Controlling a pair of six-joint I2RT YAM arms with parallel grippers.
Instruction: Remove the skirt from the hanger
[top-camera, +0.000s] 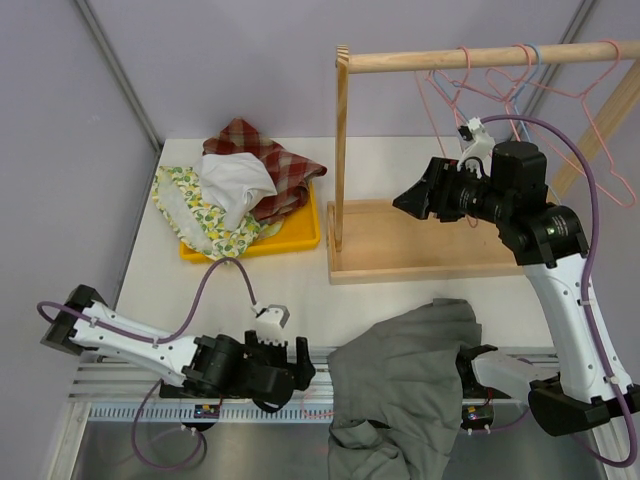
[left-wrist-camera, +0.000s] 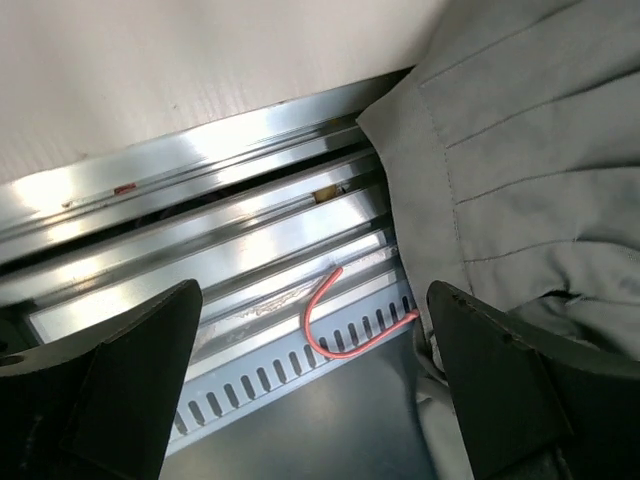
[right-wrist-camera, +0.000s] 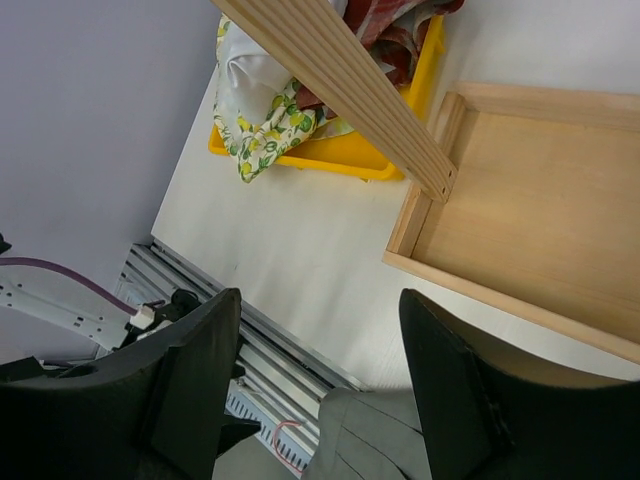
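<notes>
lying crumpled at 6 o'clock in the overhead view, the grey skirt (top-camera: 410, 380) drapes off the white table (top-camera: 290, 290) and over the metal rail (top-camera: 130, 385) along the near edge. the hook of a pink wire hanger (left-wrist-camera: 325, 315) pokes out from under the skirt's 9 o'clock side and rests on the slotted rail; the rest of the hanger is hidden by cloth.

the left gripper (top-camera: 298, 368) sits low at 7 o'clock, just beside that edge of the skirt. its fingers (left-wrist-camera: 130, 390) are spread wide with nothing between them, the hook lying below the gap.

the right gripper (top-camera: 408, 200) hangs raised at 2 o'clock above the base of the wooden rack (top-camera: 430, 245), jaws parted and empty. spare hangers (top-camera: 590, 120) hang from the rack's top bar. at 10 o'clock a yellow tray (top-camera: 300, 235) holds a heap of clothes (top-camera: 250, 180).
</notes>
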